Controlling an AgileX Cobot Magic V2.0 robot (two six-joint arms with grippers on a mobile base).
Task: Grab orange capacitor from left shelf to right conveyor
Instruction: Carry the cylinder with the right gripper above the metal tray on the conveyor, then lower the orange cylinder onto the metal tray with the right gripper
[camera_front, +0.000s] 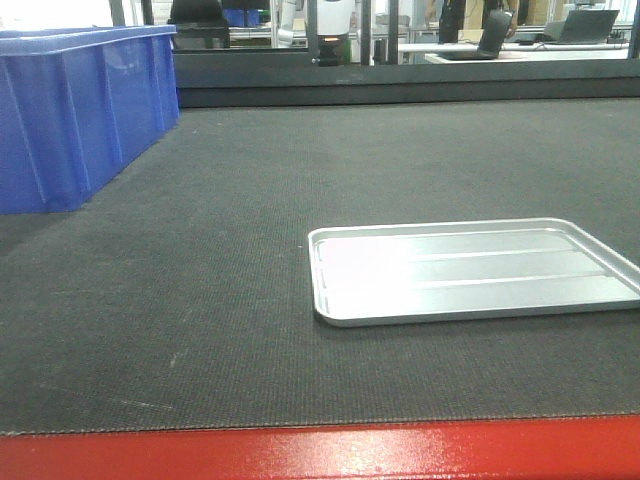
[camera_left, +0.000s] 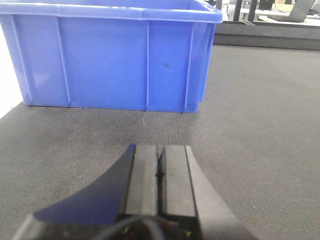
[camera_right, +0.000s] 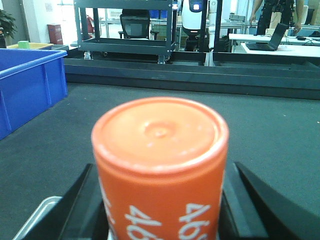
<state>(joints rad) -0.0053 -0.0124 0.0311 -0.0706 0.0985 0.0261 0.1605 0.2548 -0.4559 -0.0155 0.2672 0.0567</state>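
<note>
Capacitor first: the orange capacitor (camera_right: 160, 160) fills the right wrist view, upright, flat top towards me. Its base is cut off by the bottom edge, so I can't tell whether it touches anything below. Only the start of the white print shows, "46", and the rest runs out of frame. The right gripper (camera_right: 165, 205) has its dark fingers (camera_right: 82, 200) hard against both sides of the can, clamped on it. It's over the right conveyor (camera_front: 250, 330), with a corner of the silver tray (camera_right: 37, 215) just poking in at lower left, blurred. Over to the left wrist: the left gripper (camera_left: 160, 155) has its fingers (camera_left: 145, 175) pressed together with nothing between them, low over the belt. It points at the blue bin (camera_left: 110, 60), whose inside is hidden from here. The front view shows neither arm, just belt, the red front edge (camera_front: 300, 455), the tray lying flat on the belt to the right, and the bin cropped at far left. My count: one capacitor, one tray, one blue bin, two sets of fingers.
</note>
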